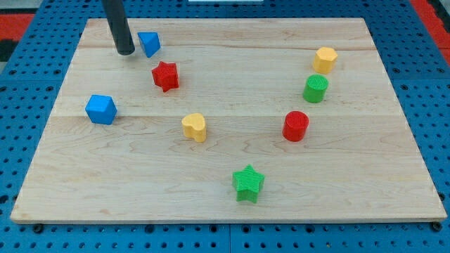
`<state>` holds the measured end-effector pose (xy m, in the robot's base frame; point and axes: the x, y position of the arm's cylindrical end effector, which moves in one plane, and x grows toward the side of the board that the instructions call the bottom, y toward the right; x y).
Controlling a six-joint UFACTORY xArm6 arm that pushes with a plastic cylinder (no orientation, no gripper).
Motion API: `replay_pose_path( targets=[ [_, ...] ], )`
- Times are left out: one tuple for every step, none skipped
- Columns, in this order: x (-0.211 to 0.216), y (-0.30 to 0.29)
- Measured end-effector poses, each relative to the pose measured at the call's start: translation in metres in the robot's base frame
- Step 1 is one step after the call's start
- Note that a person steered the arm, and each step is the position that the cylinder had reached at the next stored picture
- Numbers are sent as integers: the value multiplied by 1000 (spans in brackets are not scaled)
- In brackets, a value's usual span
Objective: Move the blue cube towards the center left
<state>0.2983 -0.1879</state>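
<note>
**Blue cube at table's left, tip parked up top**

Camera view: no pincer is fitted, so nothing is held; only a dark rod is seen. My tip (pixel 126 51) is set near the view's top left, just beside the blue triangle (pixel 149 43), possibly touching; contact cannot be confirmed. The blue cube (pixel 101 109) is found at the view's left, near mid-height, well apart from the tip.

Handling, as judged: cube looks light, rigid, smooth plastic; easy sliding on the smooth wooden table (pixel 225 197) is expected. A flat face should be pushed squarely, or rotation is likely.

Also noted: red star (pixel 166 76), yellow heart (pixel 195 127), green star (pixel 248 183), red cylinder (pixel 296 126), green cylinder (pixel 316 88), yellow hexagon (pixel 325 60).
</note>
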Motion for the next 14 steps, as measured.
replay_pose_path(
  targets=[
    [49,9],
    [73,11],
    [76,11],
    [98,51],
    [120,47],
    [150,59],
    [174,60],
    [183,21],
    [161,2],
    [127,-20],
    [123,-24],
    [127,-40],
    [146,-39],
    [140,-52]
  ],
)
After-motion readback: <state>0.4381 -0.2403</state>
